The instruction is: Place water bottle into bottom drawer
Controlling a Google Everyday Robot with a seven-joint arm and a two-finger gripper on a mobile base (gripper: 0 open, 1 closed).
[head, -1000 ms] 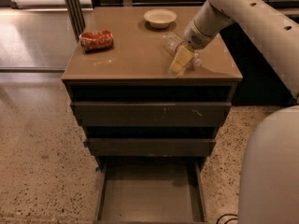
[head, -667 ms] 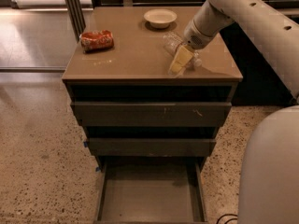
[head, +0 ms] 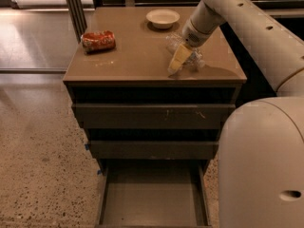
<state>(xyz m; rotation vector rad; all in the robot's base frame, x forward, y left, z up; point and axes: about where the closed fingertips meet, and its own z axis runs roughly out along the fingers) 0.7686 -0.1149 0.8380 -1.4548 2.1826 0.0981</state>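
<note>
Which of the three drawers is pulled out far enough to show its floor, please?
The bottom drawer: its grey floor is exposed, whereas the middle drawer and top drawer show only fronts. The gripper is above, at the water bottle.

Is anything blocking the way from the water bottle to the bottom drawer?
Nothing visible does. The gripper is at the water bottle on the cabinet top; the bottom drawer is pulled out below, past the upper drawers.
</note>
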